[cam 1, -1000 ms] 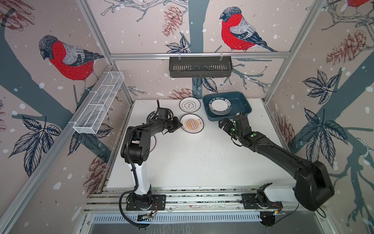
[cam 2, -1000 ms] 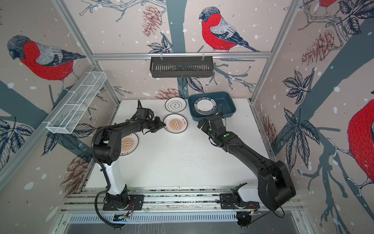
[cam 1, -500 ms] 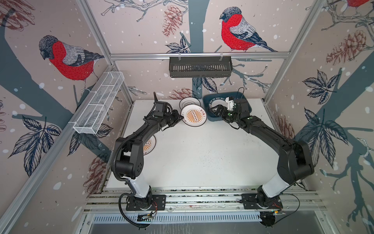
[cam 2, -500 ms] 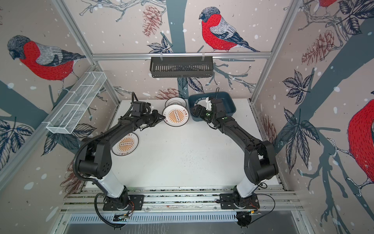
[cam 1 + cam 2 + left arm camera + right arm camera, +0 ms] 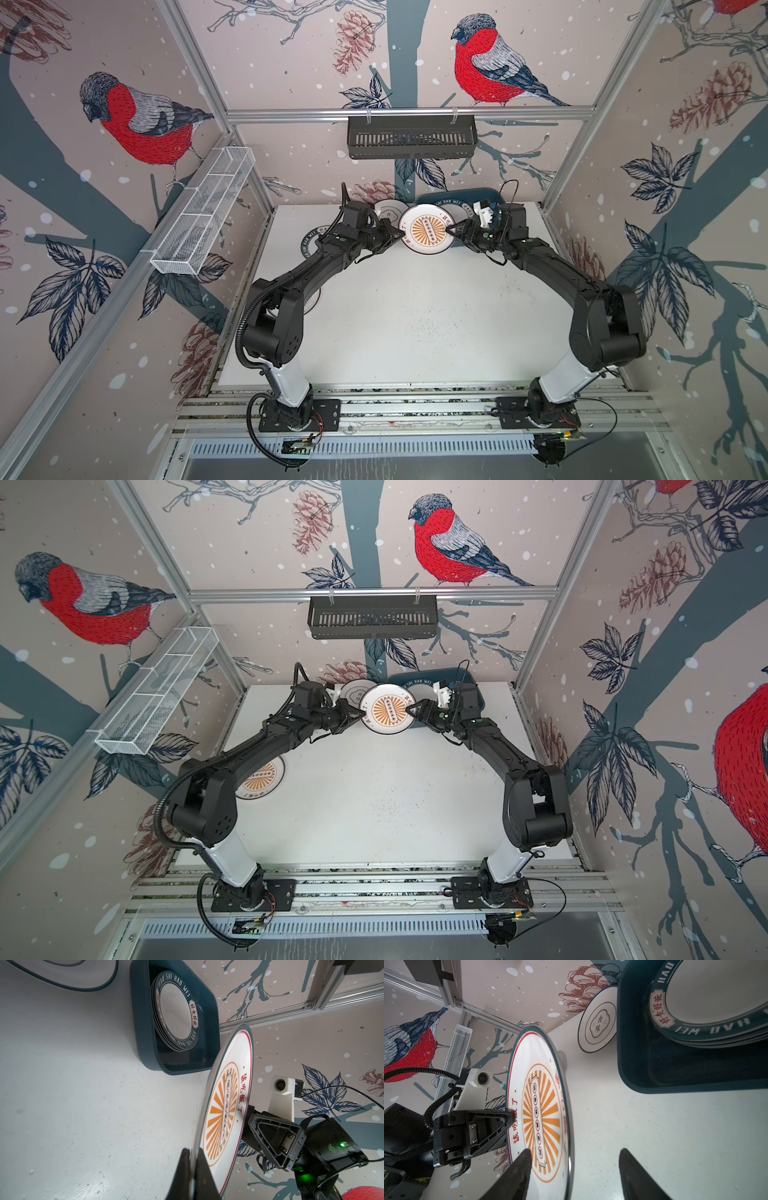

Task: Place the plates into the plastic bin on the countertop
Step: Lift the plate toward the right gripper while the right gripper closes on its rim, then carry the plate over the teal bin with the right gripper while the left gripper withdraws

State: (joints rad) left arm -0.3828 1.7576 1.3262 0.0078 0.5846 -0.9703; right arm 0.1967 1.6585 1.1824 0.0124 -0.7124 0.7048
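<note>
With left gripper (image 5: 192, 1154), pinches the rim of the orange sunburst plate (image 5: 224, 1109), held clear of the countertop (image 5: 83, 1084). With right gripper (image 5: 574, 1151), straddles the opposite rim, jaws apart. Just short of the plastic bin (image 5: 143, 1028) holding stacked lettered plates (image 5: 176, 1009).

Bullfinch-and-pinecone wallpaper (image 5: 137, 120) all around, aluminium rails (image 5: 291, 114) framing it, a black slotted basket (image 5: 411, 137) and white mesh basket (image 5: 203, 216) hanging.

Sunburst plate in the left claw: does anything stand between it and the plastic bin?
No loose object does. The sunburst plate, pinched by the left claw, hangs near the plastic bin. Only the right claw, open around the plate's bin-side rim, is there. Lettered plates already fill part of the bin.
</note>
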